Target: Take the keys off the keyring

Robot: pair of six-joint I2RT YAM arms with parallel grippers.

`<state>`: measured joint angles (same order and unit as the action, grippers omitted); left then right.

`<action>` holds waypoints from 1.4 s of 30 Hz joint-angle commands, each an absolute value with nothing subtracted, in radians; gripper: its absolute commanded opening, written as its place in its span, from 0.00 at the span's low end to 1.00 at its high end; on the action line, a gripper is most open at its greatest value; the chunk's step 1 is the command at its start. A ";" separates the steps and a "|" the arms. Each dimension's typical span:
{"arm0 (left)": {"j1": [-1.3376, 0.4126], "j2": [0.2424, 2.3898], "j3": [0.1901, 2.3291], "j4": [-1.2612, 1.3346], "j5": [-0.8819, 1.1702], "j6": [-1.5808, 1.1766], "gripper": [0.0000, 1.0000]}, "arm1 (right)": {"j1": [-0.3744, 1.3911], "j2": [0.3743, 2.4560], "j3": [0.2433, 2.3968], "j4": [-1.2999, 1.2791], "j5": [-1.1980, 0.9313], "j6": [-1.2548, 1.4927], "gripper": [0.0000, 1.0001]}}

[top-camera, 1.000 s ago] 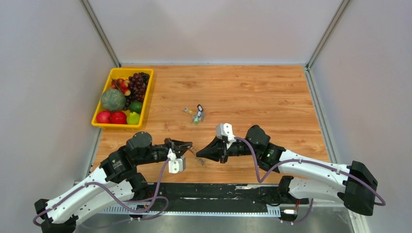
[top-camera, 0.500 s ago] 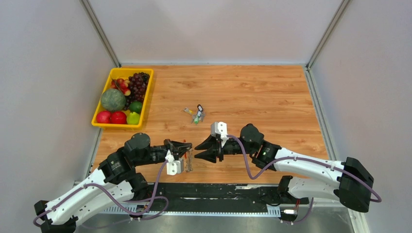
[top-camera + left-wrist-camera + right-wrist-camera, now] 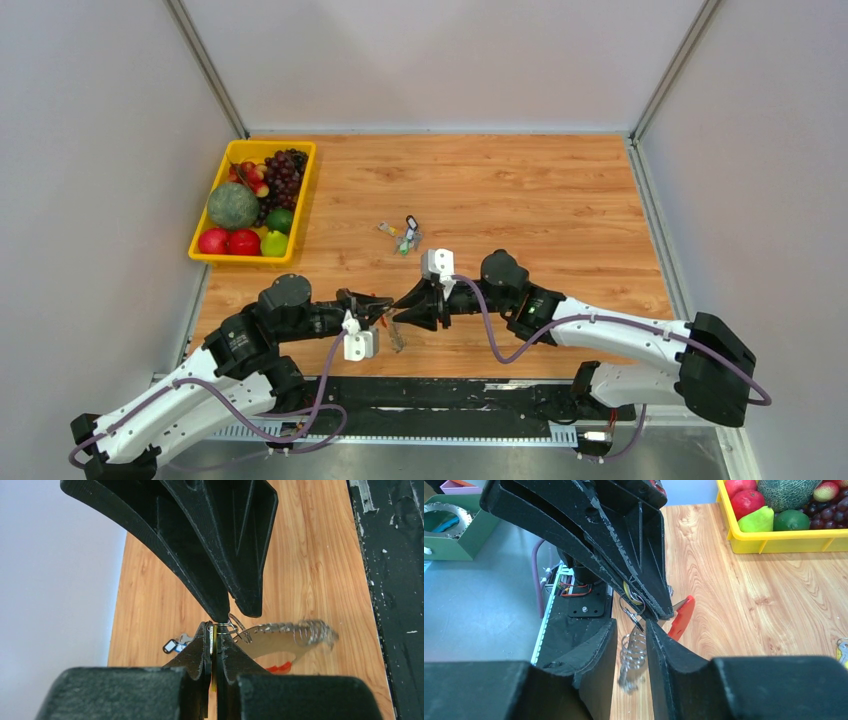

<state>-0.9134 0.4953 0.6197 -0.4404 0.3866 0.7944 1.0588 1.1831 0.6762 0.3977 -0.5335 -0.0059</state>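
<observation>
Wooden table (image 3: pixel 560 200): left end effector (image 3: pixel 214 630) clamped on keyring (image 3: pixel 682 615); right end effector (image 3: pixel 631 625) part-open at keys (image 3: pixel 295 630).

The black two-finger left gripper (image 3: pixel 385 303) is pointing right with its fingers pressed together. The matching black right gripper (image 3: pixel 398 310) is pointing left, meeting it tip to tip, fingers slightly parted.

The black two-finger right gripper (image 3: pixel 398 312) has moved to the left, its jaws have come apart, and its tips now reach the black left gripper (image 3: pixel 384 303).
</observation>
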 commanded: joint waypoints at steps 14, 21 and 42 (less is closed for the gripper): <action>-0.912 0.487 0.624 -0.374 0.404 0.807 0.00 | 1.074 1.197 0.676 0.428 -0.510 -0.007 0.35; -0.912 0.486 0.625 -0.374 0.405 0.807 0.00 | 1.060 1.144 0.633 0.433 -0.456 -0.006 0.36; -0.913 0.490 0.623 -0.374 0.406 0.808 0.00 | 1.064 1.227 0.676 0.545 -0.588 0.064 0.34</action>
